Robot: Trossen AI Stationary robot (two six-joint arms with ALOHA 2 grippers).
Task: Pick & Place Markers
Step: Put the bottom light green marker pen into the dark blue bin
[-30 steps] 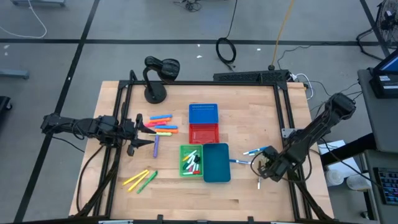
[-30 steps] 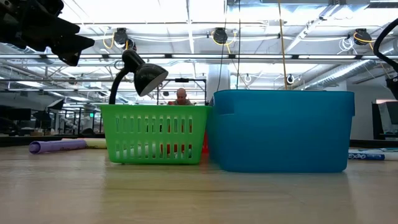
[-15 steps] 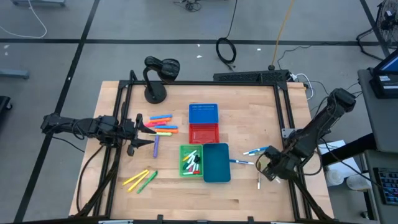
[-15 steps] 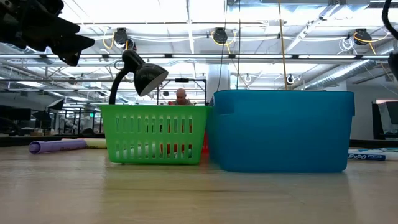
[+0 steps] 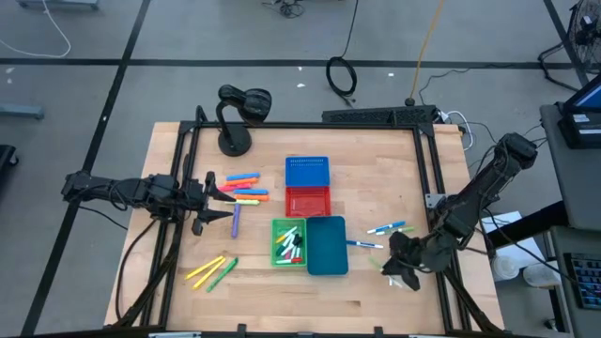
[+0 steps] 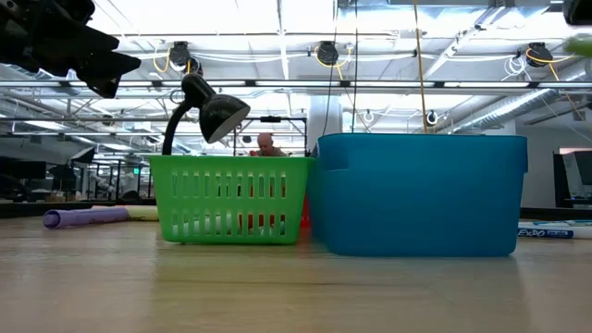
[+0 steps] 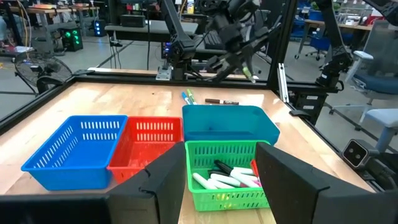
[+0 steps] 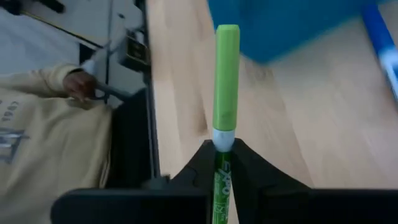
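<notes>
My right gripper [image 5: 399, 268] is shut on a green marker with a green cap [image 8: 226, 74], above the table's near right part, right of the teal bin [image 5: 326, 246]. It also shows far off in the left wrist view [image 7: 239, 46]. My left gripper [image 5: 228, 200] is open and empty, up off the table at the left, beside a cluster of orange, pink, yellow and green markers [image 5: 246, 188] and a purple one [image 5: 236, 221]. The green bin [image 5: 286, 242] holds several markers. Two more markers [image 5: 389, 227] and a blue one [image 5: 362, 244] lie right of the teal bin. My right gripper pinches the marker's green body [image 8: 222, 158] just behind the green cap, between its two fingers. The marker lies along the fingers, and its capped end sticks out past the fingertips. It is lifted clear of the table.
A blue bin [image 5: 307, 173] and a red bin [image 5: 307, 200] stand at the middle, a black desk lamp [image 5: 235, 117] at the far left. Yellow and green markers [image 5: 211, 272] lie near the front left. A person's hand and cream sleeve [image 8: 78, 84] show beyond the table's edge.
My right gripper has moved toward the table's near edge and a little left, and has turned as it went. My left arm has kept still.
</notes>
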